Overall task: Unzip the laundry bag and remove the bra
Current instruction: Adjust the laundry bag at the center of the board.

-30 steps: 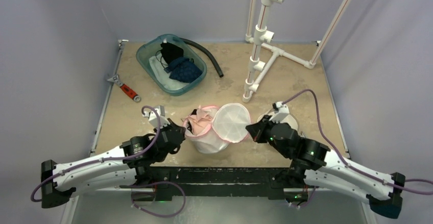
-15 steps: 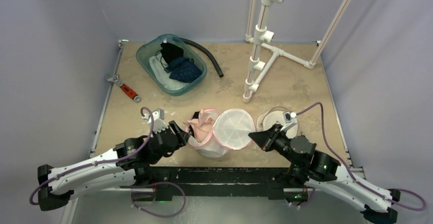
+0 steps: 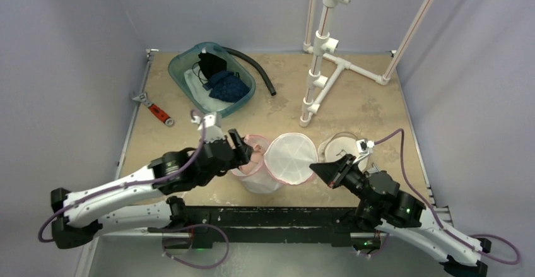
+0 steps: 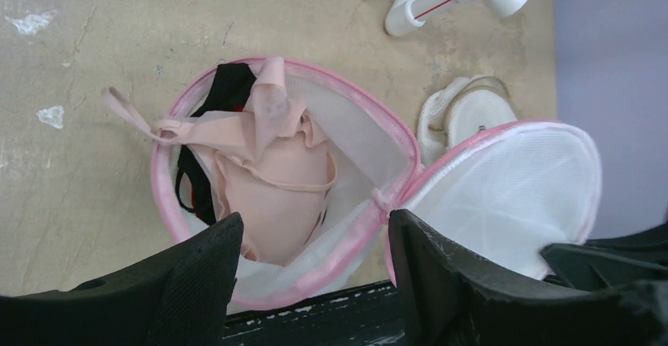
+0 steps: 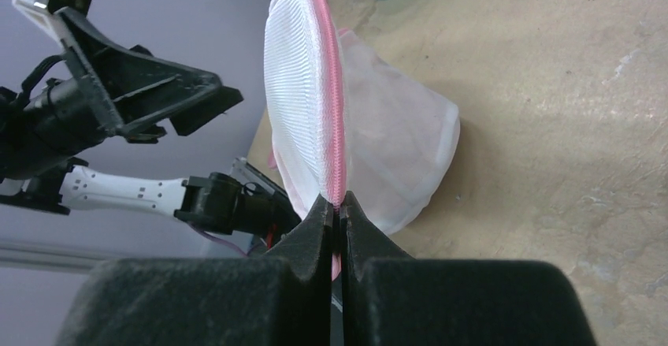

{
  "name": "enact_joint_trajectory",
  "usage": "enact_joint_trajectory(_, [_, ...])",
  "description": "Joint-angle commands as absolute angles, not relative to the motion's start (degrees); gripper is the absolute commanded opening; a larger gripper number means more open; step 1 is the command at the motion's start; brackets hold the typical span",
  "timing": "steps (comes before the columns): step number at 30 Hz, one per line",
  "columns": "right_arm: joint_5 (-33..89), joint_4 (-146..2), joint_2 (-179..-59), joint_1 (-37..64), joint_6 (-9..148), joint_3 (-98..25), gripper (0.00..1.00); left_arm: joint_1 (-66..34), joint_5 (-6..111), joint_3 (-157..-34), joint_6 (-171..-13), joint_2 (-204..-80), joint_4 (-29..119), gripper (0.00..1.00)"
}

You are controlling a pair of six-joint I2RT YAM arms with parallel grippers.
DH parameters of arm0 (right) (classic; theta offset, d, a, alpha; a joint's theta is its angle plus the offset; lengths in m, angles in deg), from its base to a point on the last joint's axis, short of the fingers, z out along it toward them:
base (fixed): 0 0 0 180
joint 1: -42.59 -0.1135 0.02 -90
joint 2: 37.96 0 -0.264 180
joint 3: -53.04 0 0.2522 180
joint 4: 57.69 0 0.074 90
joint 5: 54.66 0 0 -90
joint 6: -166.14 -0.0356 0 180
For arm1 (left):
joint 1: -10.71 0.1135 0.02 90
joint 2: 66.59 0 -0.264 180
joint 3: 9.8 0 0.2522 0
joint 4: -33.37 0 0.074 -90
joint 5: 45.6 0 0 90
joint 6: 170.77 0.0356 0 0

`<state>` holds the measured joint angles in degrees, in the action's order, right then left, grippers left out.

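We find the bra point(image 4: 268, 173), peach with soft moulded cups and thin straps, bunched inside the bag point(image 4: 358, 149) at lower centre of the overhead frame, with one strap draped over the pink rim and black fabric point(image 4: 224, 98) beside it. The bag is a round white mesh drum, already unzipped. Its domed lid point(image 4: 504, 180) is flipped up to the right, its pink edge pinched tight in the right gripper point(image 5: 337, 204). We judge removal to be the step in hand: the left gripper point(image 4: 311, 232) hovers over the opening, jaws wide and empty, and must next descend and close on limp fabric, not mesh.

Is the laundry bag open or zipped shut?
Open. The laundry bag has its lid flipped aside; the bra lies exposed inside.
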<state>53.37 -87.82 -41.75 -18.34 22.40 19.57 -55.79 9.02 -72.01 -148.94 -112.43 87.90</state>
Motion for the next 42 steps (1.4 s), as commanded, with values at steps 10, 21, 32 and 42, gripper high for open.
enact_joint_trajectory(10, [51.2,-85.3,-38.2,-18.4,24.2,18.2,0.05,-48.7,11.7,-76.4,-144.4,-128.4,88.9,0.61])
enact_joint_trajectory(21, [51.0,-85.0,-38.7,-18.4,24.7,18.2,0.05,-46.0,16.8,-76.5,-140.3,-138.8,85.4,0.64])
enact_joint_trajectory(32, [50.9,-84.9,-38.8,-18.4,24.8,18.2,0.04,-45.5,17.3,-75.1,-139.8,-139.8,82.9,0.22])
enact_joint_trajectory(42, [51.1,-84.9,-38.9,-18.4,24.9,18.2,0.04,-45.4,15.7,-77.7,-138.7,-132.6,85.2,0.0])
